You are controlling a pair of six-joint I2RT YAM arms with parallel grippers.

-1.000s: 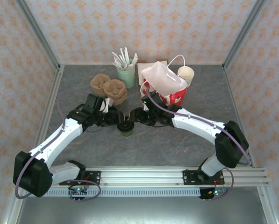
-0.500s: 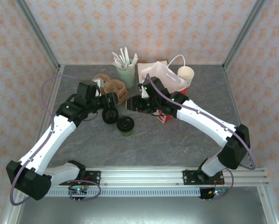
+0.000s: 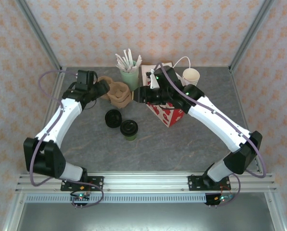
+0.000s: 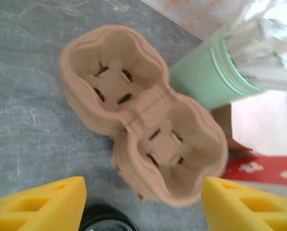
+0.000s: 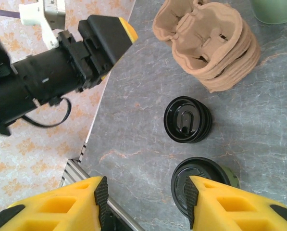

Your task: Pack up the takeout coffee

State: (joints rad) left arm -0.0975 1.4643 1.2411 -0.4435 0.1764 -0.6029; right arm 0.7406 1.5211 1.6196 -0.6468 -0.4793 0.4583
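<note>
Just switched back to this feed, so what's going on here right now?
Neither arm is holding anything. The left gripper hovers, fingers open, over the stack of cardboard cup carriers at the back. The right gripper, also open, hangs near the red-and-white bag. The lidded coffee cup stands on the table beside some spare black lids, not yet packed.
</note>
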